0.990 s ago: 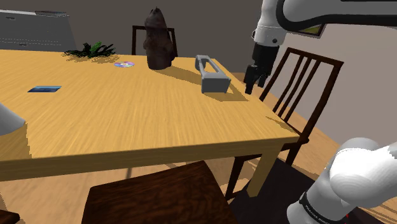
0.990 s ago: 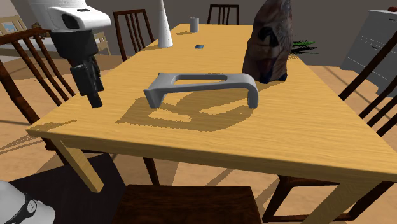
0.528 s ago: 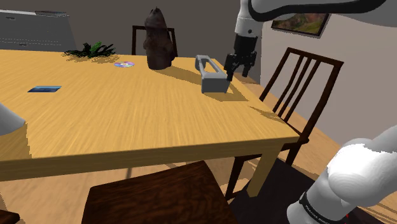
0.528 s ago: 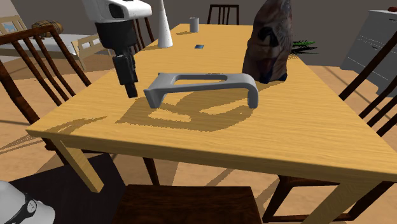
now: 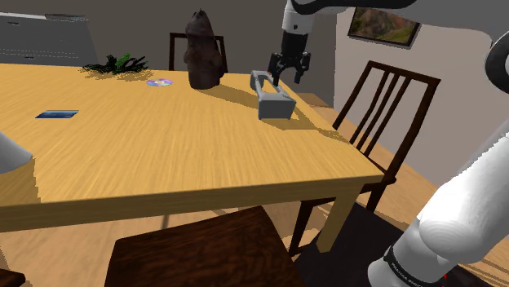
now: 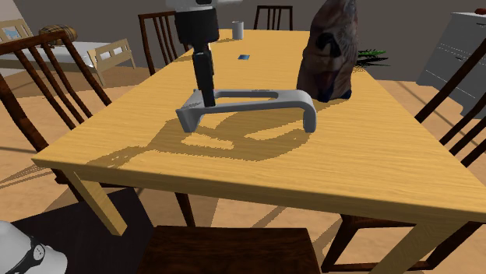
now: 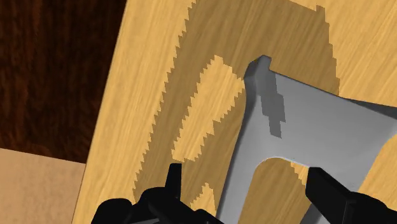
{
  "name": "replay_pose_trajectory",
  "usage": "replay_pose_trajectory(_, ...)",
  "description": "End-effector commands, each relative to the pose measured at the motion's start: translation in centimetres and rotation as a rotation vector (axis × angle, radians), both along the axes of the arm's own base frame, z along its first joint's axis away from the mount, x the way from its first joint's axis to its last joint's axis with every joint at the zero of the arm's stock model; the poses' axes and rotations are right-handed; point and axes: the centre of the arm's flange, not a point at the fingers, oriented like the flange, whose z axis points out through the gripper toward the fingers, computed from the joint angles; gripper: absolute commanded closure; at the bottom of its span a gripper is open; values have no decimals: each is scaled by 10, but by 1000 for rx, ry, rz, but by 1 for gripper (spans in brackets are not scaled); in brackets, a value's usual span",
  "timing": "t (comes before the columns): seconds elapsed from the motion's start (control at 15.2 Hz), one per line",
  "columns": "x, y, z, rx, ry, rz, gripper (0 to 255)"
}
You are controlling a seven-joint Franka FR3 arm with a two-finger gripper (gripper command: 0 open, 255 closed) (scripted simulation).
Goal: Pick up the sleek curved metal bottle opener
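Since the earlier frames, the gripper (image 5: 289, 75) has swung from beyond the table (image 5: 163, 155) edge to just over the grey bottle opener (image 5: 273, 99), which stands near the table's corner. Jaws wide apart, empty. Lower straight, centre one bar between them, then close.

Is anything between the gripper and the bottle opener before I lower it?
Nothing visible. The open gripper hangs right over one end of the grey bottle opener, with bare table around it. The dark brown sculpture stands apart, off to the side.

Claw (image 5: 287, 77) above opener (image 5: 276, 105) on table (image 5: 163, 155)
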Motion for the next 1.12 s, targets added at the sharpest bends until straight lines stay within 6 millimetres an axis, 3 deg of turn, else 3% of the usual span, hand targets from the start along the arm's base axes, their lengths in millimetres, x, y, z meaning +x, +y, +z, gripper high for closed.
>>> replay_pose_trajectory(0.0,24,-8,3,0,-10,-36,0)
replay_pose_trajectory(0.33,80,-34,18,-1,-32,-121,0)
replay_pose_trajectory(0.86,80,-34,-22,-1,-32,-122,0)
replay_pose_trajectory(0.99,80,-34,-22,-1,-32,-122,0)
replay_pose_trajectory(1.06,80,-34,-22,-1,-32,-122,255)
